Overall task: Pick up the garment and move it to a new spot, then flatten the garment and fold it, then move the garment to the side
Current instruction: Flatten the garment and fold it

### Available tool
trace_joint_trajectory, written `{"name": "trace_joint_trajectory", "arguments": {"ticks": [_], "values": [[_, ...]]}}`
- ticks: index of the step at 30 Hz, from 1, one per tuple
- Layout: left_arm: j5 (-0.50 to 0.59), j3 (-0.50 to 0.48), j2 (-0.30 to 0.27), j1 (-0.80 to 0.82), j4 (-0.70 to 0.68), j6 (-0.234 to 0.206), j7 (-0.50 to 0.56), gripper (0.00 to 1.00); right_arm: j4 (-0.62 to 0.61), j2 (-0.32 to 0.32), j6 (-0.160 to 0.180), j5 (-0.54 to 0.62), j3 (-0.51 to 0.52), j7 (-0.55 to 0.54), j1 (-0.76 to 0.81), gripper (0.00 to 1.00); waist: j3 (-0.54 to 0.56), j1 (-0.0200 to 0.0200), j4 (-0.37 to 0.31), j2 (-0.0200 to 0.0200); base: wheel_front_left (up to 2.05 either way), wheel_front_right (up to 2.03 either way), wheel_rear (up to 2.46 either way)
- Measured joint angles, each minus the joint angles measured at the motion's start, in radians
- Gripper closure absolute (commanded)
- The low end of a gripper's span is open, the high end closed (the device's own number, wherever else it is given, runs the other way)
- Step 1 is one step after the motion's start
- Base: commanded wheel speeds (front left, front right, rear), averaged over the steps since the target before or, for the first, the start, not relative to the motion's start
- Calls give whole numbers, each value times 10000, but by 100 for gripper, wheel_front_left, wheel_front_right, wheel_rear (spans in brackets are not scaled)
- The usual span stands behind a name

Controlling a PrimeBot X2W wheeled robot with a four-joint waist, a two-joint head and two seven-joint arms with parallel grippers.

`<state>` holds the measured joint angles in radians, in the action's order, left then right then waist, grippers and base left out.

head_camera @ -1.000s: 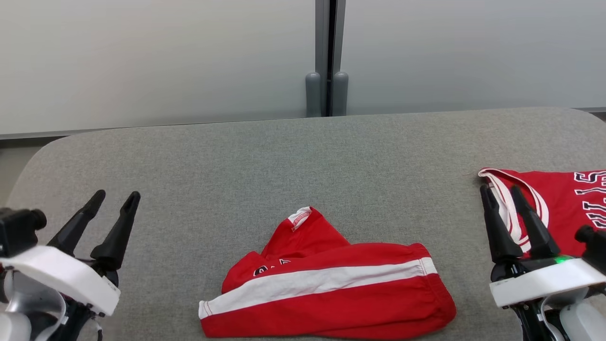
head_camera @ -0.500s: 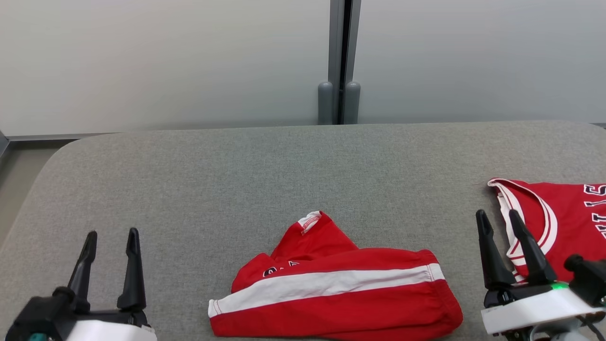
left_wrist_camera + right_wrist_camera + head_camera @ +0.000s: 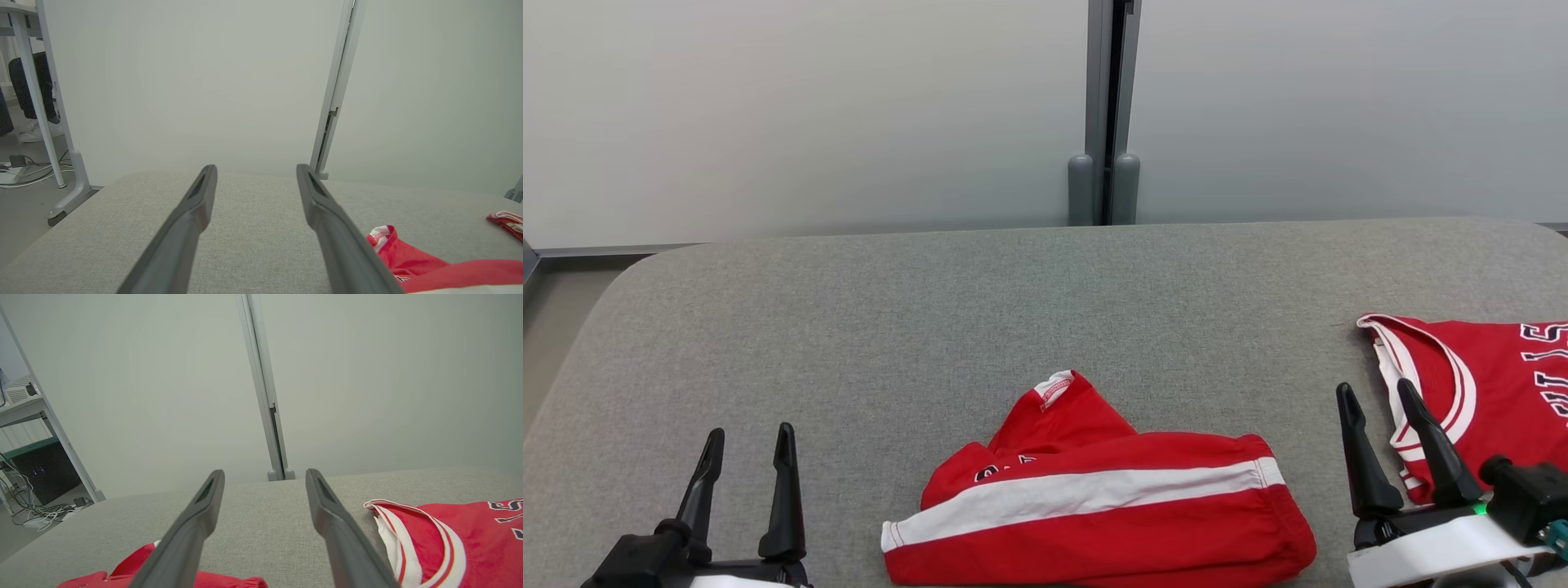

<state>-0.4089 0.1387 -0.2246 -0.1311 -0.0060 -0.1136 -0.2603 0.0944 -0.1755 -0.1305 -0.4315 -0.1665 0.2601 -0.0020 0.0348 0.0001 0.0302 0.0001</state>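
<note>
A crumpled red garment [image 3: 1111, 506] with a white side stripe, a pair of shorts, lies on the grey table [image 3: 931, 327] near its front edge, at the centre. It also shows in the left wrist view [image 3: 408, 261] and in the right wrist view [image 3: 122, 575]. My left gripper [image 3: 752, 430] stands open at the lower left, well to the left of the shorts, with nothing between its fingers [image 3: 256, 167]. My right gripper [image 3: 1374, 385] is open and empty too [image 3: 264, 472], between the shorts and a red jersey.
A red jersey [image 3: 1494, 392] with white trim and dark lettering lies flat at the table's right edge [image 3: 449, 539]. A pale partition wall with a grey post [image 3: 1104, 114] stands behind the table. Bare grey surface stretches across the left and the back.
The head camera shifted a little. My left gripper drew back toward the bottom edge and its fingers turned upright. My right gripper dropped slightly. Both garments lie where they were.
</note>
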Motion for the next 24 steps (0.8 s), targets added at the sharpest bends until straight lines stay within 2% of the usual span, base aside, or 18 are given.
{"name": "trace_joint_trajectory", "arguments": {"ticks": [15,18,21,24], "values": [[-171,-4,50,123,320,268,199,0,90,90,0,-79,123,-359,-6,0,-47,0,55,0,0,0,0],[-1012,293,146,96,428,719,1436,0,320,56,0,-466,-171,-1413,0,0,-39,0,73,-1,0,0,0],[-1503,715,75,8,337,961,2915,0,571,-98,-2,-926,-454,-2623,76,0,-33,0,121,0,0,0,0],[-1868,1141,-61,-102,174,1003,4397,0,765,-268,-2,-1089,-504,-3559,58,0,-50,-1,205,0,0,0,0]]}}
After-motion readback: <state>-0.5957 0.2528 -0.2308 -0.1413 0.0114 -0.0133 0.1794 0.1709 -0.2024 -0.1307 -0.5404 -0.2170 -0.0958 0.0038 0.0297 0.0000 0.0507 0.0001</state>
